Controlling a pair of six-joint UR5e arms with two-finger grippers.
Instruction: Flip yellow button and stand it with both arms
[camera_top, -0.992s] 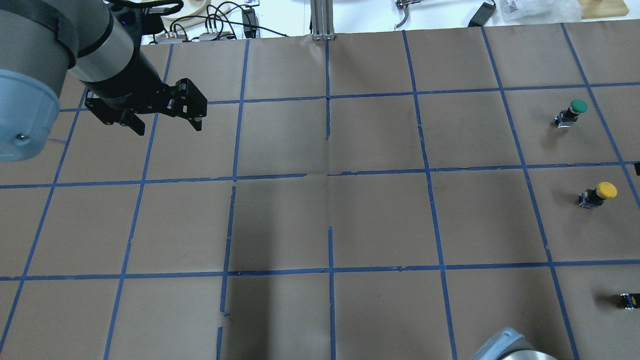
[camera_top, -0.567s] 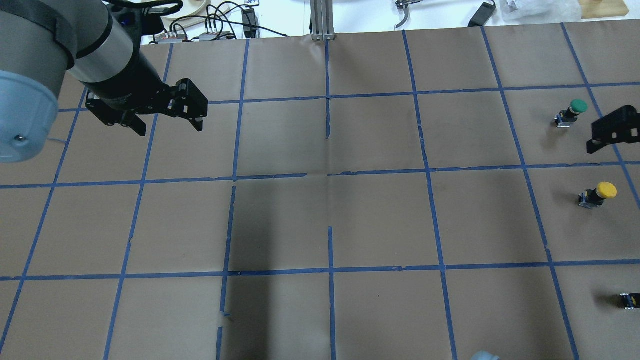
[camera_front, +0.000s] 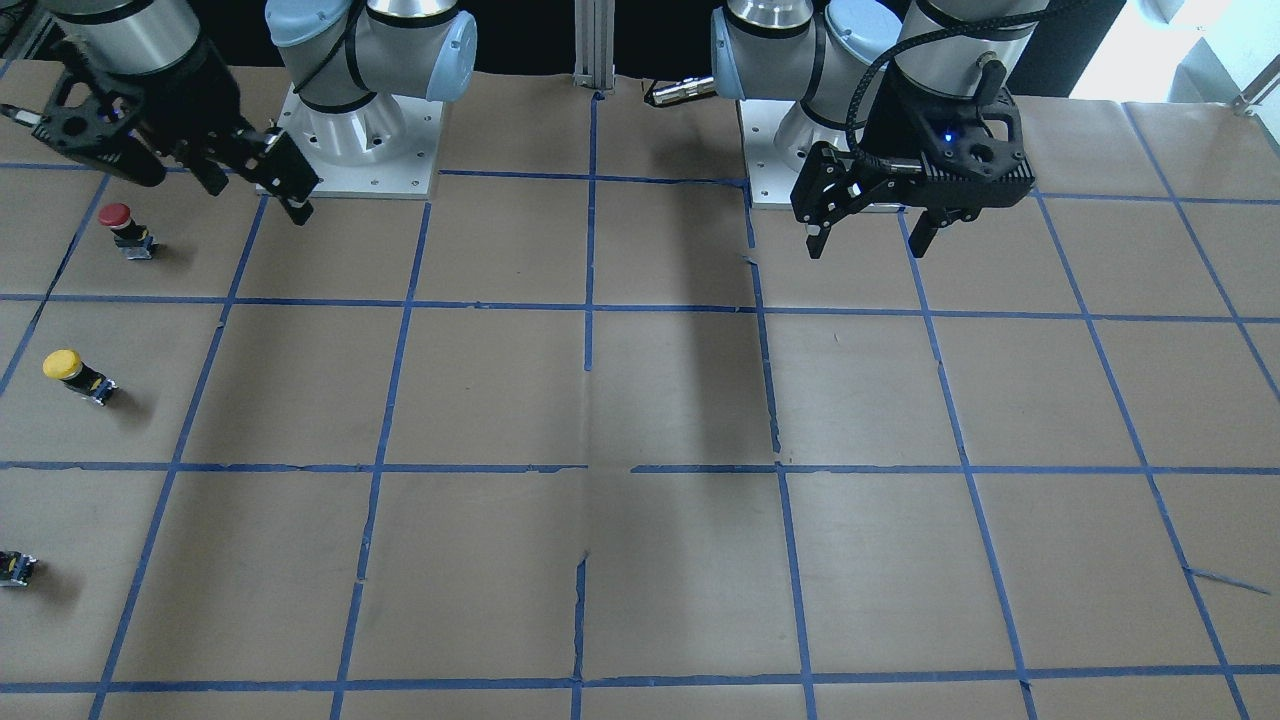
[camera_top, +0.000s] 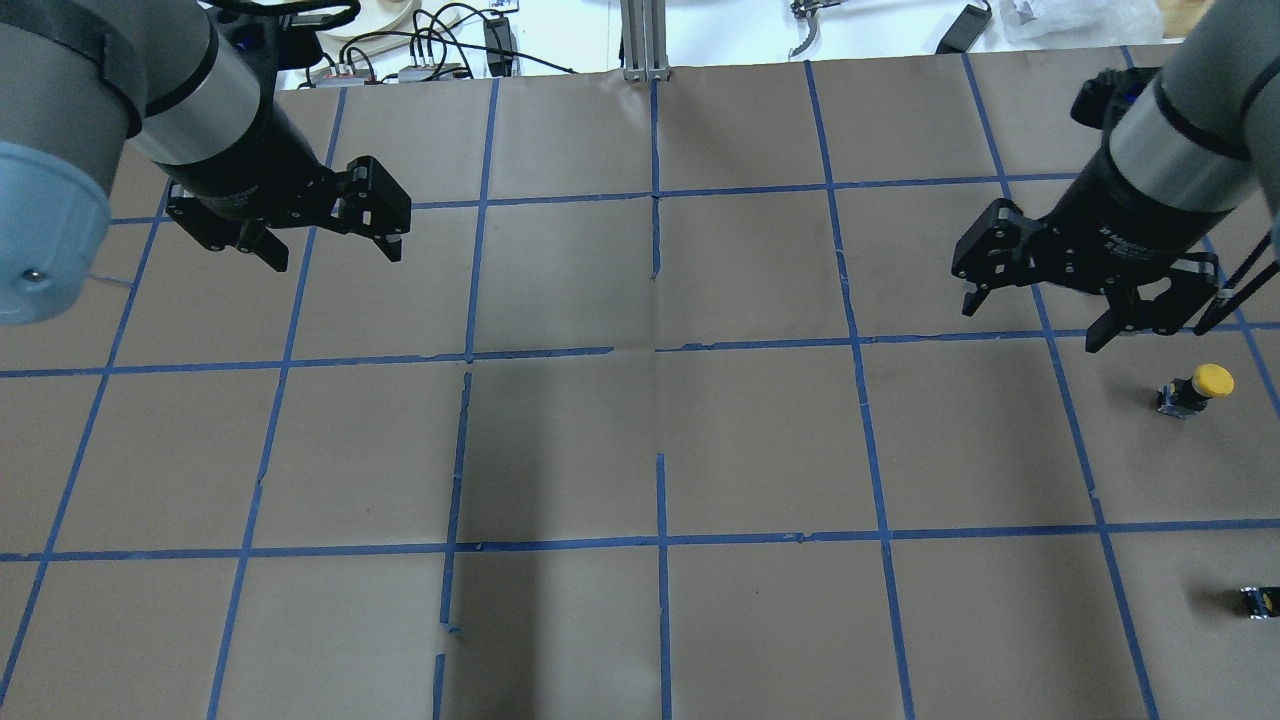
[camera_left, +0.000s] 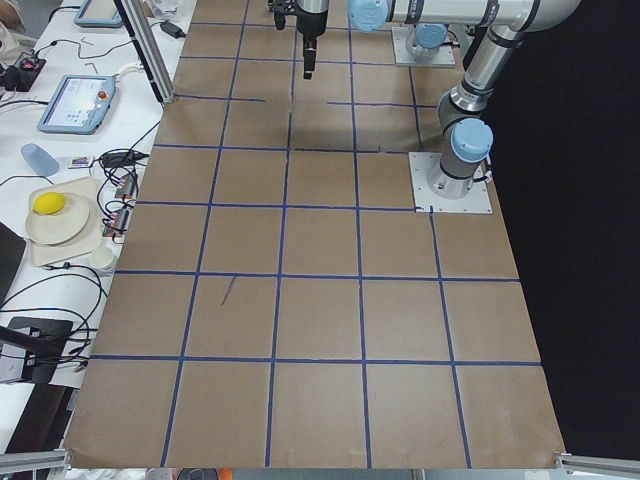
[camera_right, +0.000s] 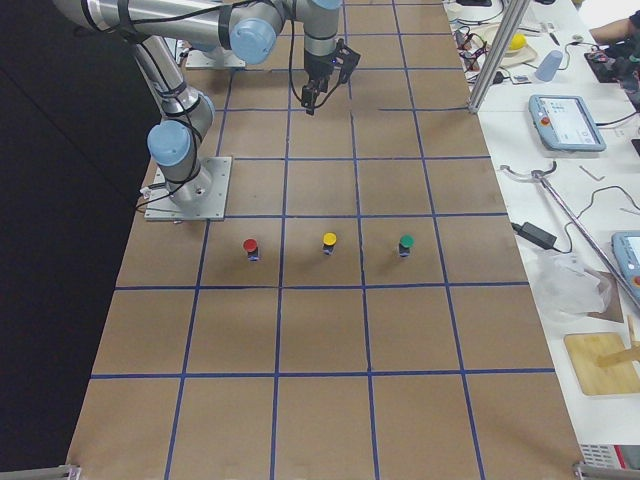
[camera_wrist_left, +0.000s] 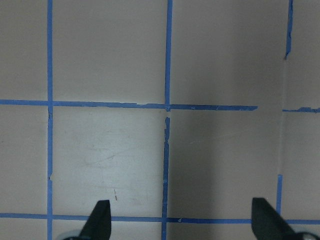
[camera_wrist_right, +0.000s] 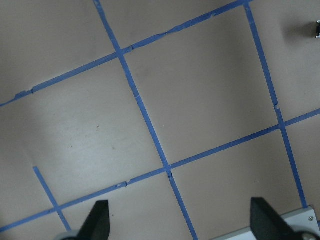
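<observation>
My right black two-finger pincer (camera_top: 1035, 320) hangs released, jaws spread wide, at the right of the overhead frame, just up-left of the small yellow-capped push button (camera_top: 1195, 390) with its black body. The button sits apart from my fingers, close to the frame's right edge, inside one blue-taped square of the brown paper-covered table (camera_top: 760, 440). My left black pincer (camera_top: 337, 257) hangs released too at upper left, well apart across the grid.

Left arm (camera_front: 955, 30) and right arm (camera_front: 130, 30): silver tubular links, light blue joint caps (camera_front: 860, 25); silver base plates (camera_front: 415, 150) with screw holes; black cable (camera_front: 860, 85) along left arm; black left gripper (camera_front: 867, 249) shows blue light (camera_front: 948, 128); right gripper (camera_top: 1035, 325) black.
</observation>
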